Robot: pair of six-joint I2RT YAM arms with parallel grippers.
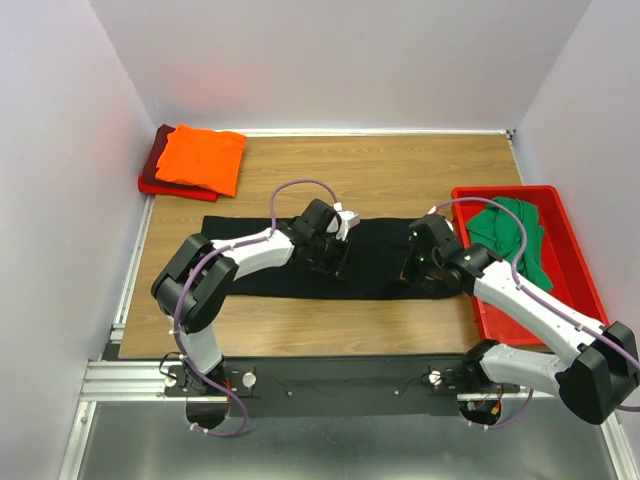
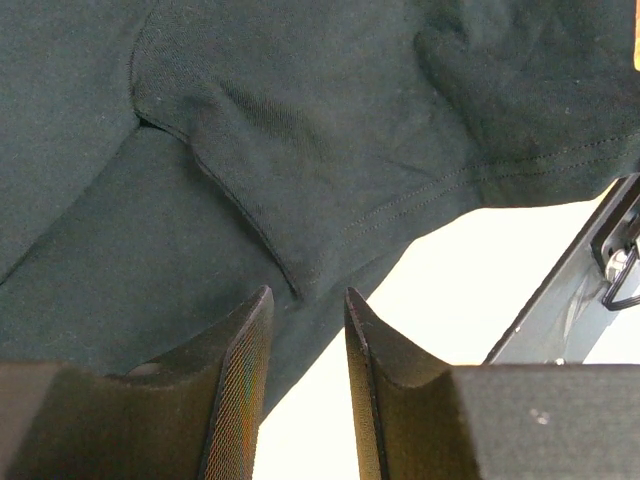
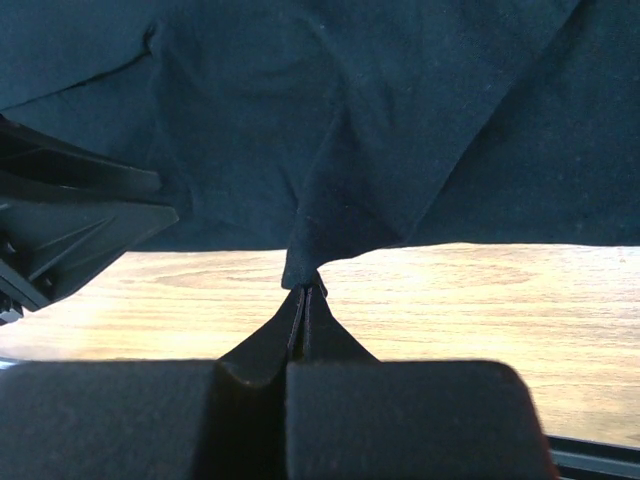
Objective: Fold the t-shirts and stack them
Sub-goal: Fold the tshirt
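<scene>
Right gripper (image 3: 305, 290) is clenched on a pinch of the black t-shirt (image 1: 372, 258) at its near hem. The shirt lies spread across the table (image 1: 400, 170), with bare wood behind and before it. Left gripper (image 2: 308, 300) is slightly parted over the hem, holding nothing. The orange t-shirt (image 1: 202, 157) tops the dark red t-shirt (image 1: 150, 180) at far left. The green t-shirt (image 1: 510, 232) lies in the red bin (image 1: 572, 262).

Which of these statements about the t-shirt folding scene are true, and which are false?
1. The orange t-shirt lies on the dark red t-shirt. True.
2. The green t-shirt lies on the orange t-shirt. False: it lies in the red bin.
3. The right gripper is shut on the edge of the black t-shirt. True.
4. The left gripper is clamped shut. False: its fingers stand apart.
</scene>
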